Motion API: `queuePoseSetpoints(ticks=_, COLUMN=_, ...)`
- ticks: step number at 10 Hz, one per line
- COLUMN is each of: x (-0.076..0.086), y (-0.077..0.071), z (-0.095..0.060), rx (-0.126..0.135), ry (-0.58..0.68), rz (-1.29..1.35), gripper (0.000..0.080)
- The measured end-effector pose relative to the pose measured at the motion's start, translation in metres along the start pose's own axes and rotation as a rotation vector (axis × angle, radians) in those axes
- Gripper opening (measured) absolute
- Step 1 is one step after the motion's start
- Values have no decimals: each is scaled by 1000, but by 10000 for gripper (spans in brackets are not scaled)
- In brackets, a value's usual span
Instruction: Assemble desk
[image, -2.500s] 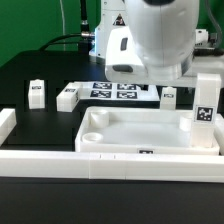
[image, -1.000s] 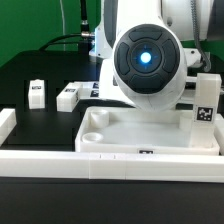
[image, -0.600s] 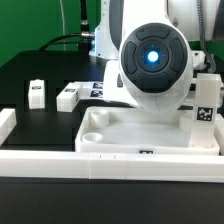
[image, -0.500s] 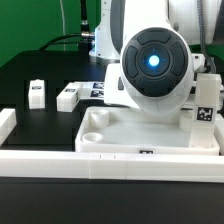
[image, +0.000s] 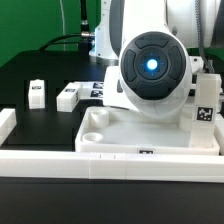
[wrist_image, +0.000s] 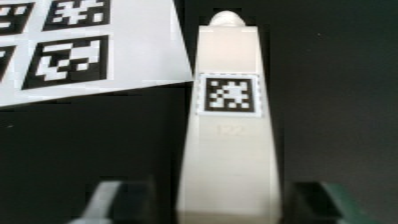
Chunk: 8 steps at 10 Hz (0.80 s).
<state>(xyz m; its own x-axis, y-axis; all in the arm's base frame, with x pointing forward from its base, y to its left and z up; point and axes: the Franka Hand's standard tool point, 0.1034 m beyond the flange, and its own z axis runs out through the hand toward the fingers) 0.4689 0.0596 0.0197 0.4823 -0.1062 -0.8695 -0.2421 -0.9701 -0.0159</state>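
My arm (image: 150, 65) came down and turned. Where its plain white casing had faced the exterior view, the round dark joint cap (image: 150, 64) with the blue light faced it instead. Over the last second that cap drifted a little toward the exterior view's right and sank slightly. My arm covered most of the marker board (image: 98, 90) and hid the lying leg (wrist_image: 228, 120) beside it, both of which had shown in that view before.

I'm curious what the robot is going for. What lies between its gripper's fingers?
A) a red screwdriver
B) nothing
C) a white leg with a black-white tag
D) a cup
C: the wrist view shows a tagged white leg lying between the fingers of the gripper.
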Motion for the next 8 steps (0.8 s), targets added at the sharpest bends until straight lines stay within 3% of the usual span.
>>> queuePoseSetpoints(ticks=1, x=0, y=1, z=0, rx=1, ry=0, rz=0, gripper=187)
queuePoseSetpoints(ticks=2, x=0, y=1, z=0, rx=2, ry=0, rz=1, gripper=69)
queuePoseSetpoints(ticks=3, x=0, y=2, z=-1, rx=3, ry=0, rz=1, gripper=69)
queuePoseSetpoints(ticks=4, x=0, y=2, z=-1, rx=5, ry=1, rz=1, gripper=15)
queuePoseSetpoints(ticks=8, x=-10, y=8, z=-15, rx=21, ry=6, rz=-4, gripper=2)
